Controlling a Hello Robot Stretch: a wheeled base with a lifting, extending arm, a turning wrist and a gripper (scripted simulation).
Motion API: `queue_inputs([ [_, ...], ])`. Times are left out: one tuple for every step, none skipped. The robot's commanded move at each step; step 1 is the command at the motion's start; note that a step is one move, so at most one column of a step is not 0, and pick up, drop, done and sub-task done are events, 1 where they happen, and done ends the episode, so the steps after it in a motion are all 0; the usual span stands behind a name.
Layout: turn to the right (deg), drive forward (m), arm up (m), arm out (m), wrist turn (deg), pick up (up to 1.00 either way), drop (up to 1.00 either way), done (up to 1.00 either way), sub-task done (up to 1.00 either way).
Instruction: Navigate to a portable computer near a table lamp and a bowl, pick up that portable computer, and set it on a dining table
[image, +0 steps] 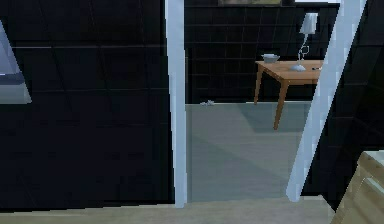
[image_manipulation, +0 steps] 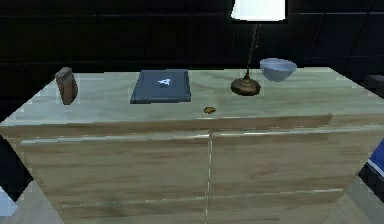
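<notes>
On the pale wooden cabinet (image_manipulation: 100, 118), a reach for the flat dark-grey laptop (image_manipulation: 160, 87) could topple the slim white-shaded table lamp (image_manipulation: 245, 87) nearby; gripper state cannot be told.

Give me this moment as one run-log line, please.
target: laptop flat on wooden cabinet | beside it: table lamp, bowl | ahead: small wooden table

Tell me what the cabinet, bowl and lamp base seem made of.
Cabinet: light wood, matt, with visible grain. Bowl: probably glazed ceramic, smooth pale blue-grey. Lamp base: dark brown, wood or metal; cannot tell.
</notes>
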Motion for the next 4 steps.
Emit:
queue_inputs([
  [0.0, 0.00, 0.38, 0.00, 0.0, 0.00, 0.00, 0.00, 0.00],
  [0.0, 0.00, 0.00, 0.50, 0.0, 0.00, 0.00, 0.00, 0.00],
  [0.0, 0.00, 0.00, 0.00, 45.0, 0.00, 0.00, 0.00, 0.00],
  [0.0, 0.00, 0.00, 0.00, 45.0, 0.00, 0.00, 0.00, 0.00],
])
